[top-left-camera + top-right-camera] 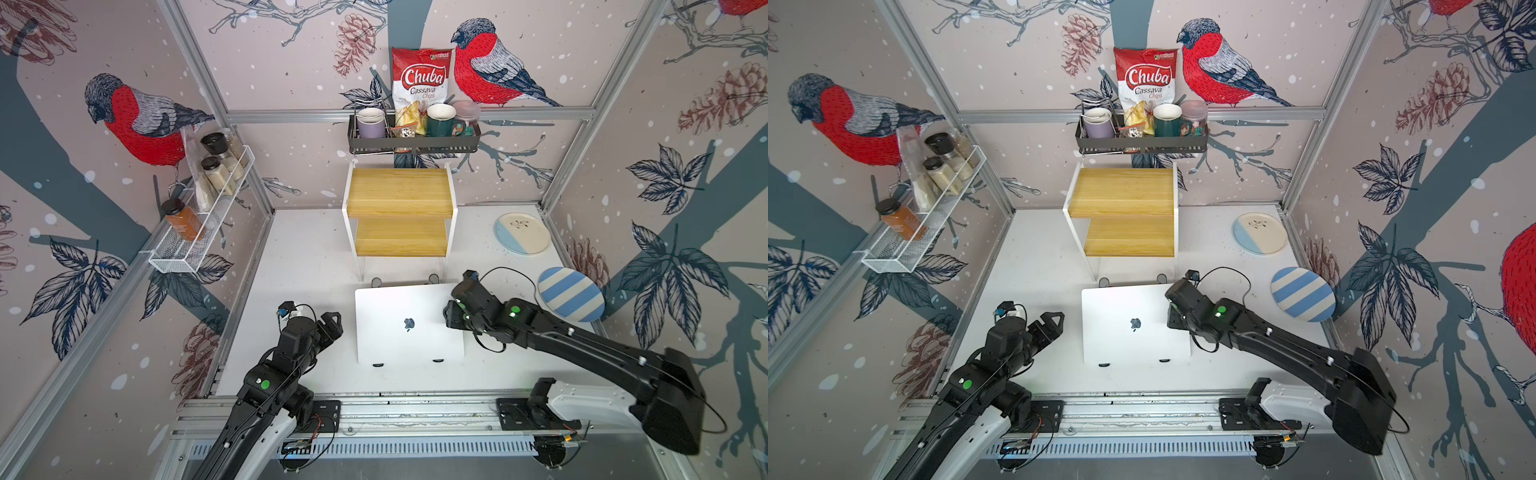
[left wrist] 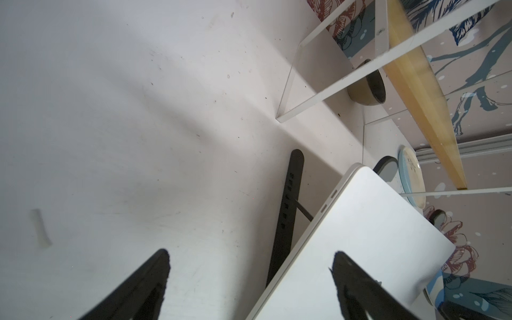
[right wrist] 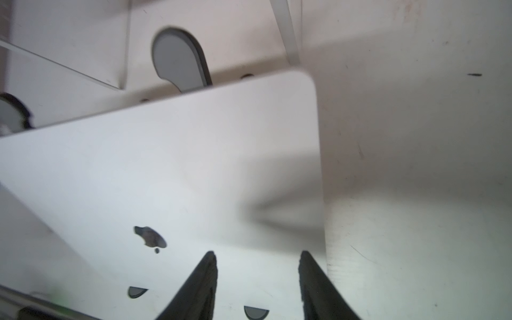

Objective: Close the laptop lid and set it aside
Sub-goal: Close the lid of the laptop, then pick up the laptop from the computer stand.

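The laptop (image 1: 409, 324) lies shut on its black folding stand (image 2: 288, 210) mid-desk (image 1: 299, 257), long axis running left to right. The right claw (image 3: 257, 256), jaws apart and empty, hangs over the right edge of the laptop lid (image 3: 194, 166) and is the nearer. The left claw (image 2: 249, 257), also spread, sits just beside the left edge.

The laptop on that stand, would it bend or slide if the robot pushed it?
The slim silver-white laptop looks flat and rigid, so it probably would not bend. Its smooth lid may be slippery to grip. It sits raised on a black folding stand, so a sideways push might slide it off.
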